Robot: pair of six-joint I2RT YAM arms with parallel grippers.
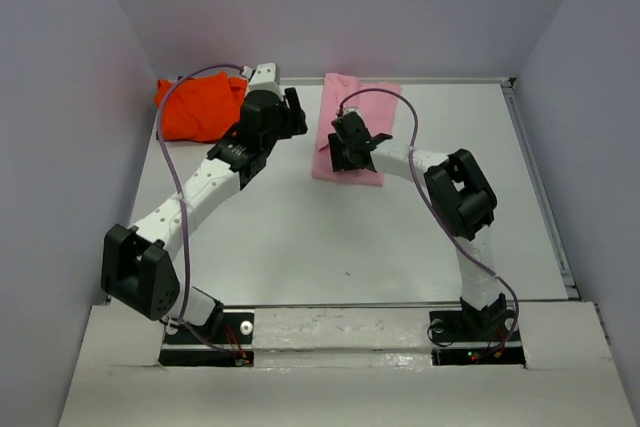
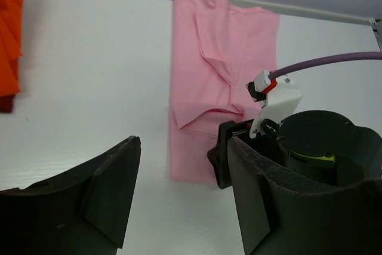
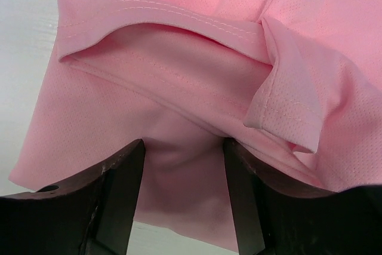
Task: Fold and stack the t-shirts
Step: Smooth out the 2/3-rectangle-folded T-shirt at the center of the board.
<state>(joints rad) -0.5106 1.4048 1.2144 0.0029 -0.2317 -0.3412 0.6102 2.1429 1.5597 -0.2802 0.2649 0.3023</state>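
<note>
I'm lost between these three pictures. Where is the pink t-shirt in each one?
Top external: the pink t-shirt lies upper middle, at the far edge of the table.
Left wrist: upper middle, a long strip running down the picture.
Right wrist: it fills nearly the whole picture.
Shared landmark: the right gripper, over the t-shirt's near end in all three.
</note>
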